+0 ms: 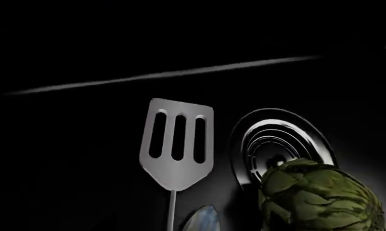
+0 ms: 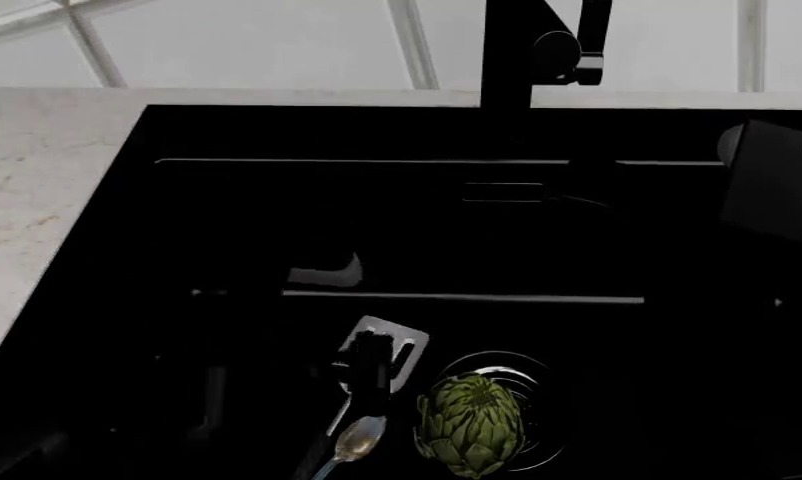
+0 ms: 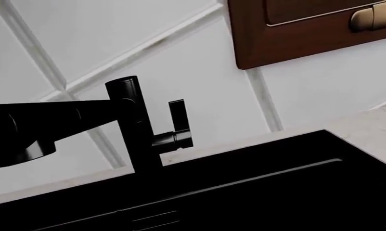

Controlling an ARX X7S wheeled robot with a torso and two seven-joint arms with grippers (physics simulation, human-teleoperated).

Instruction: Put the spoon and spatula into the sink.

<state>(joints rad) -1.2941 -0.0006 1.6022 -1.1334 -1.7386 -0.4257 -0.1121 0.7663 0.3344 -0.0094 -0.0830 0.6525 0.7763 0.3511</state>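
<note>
Spatula (image 1: 177, 144) and spoon (image 2: 358, 438) lie on sink (image 2: 241, 230) floor beside artichoke (image 2: 472, 424). Both stiff, light, slick metal; best taken by handles. End effector states: cannot tell.

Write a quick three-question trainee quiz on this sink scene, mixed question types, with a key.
1. True or false: the silver metal slotted spatula lies inside the glossy black rectangular sink.
2. Multiple choice: what partly covers the round metal drain? A) the small shiny silver spoon B) the green leafy artichoke C) a sponge
3. Fill in: the spatula head has ___ slots.

Key: 1 true. 2 B. 3 three.
</note>
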